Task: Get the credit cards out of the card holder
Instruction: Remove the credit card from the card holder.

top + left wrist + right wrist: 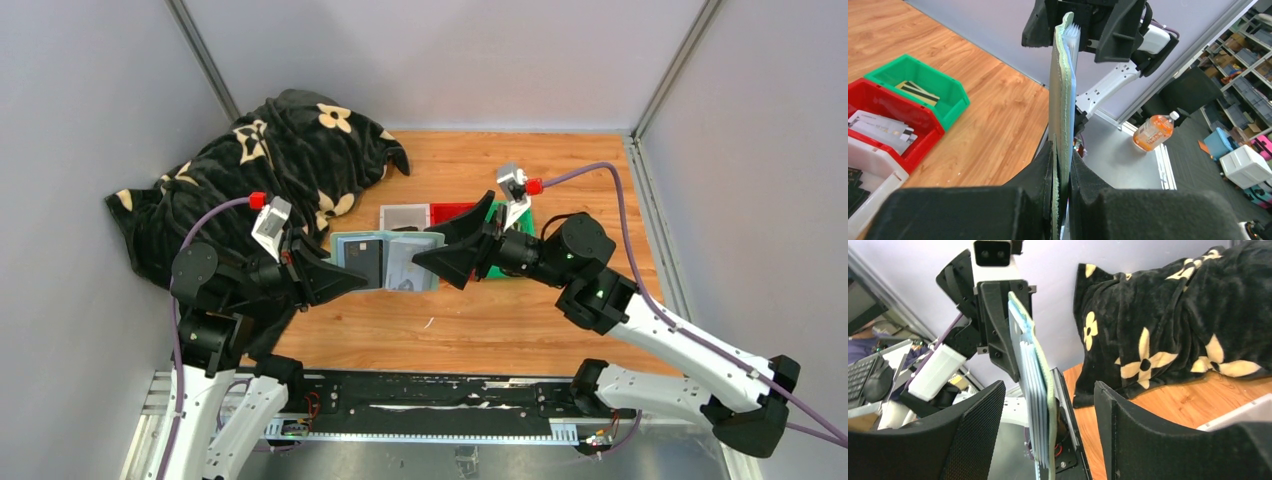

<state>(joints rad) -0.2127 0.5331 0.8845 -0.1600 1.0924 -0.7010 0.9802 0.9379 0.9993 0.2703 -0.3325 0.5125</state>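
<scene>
Hanging opened above the wooden surface, the flat sage-green folding card holder is pinched at one edge by the closed left gripper. The opposite edge is straddled, untouched, by the wide-open right gripper. A thin black credit card is seen tucked in a slot.

Black cream-flowered blanket; teal card holder.

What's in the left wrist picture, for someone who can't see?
The left end effector pinches the near edge of a card holder, seen edge-on. The right end effector sits open around its far edge. A green tray, red tray and white tray, all holding cards, sit left on the table.
</scene>
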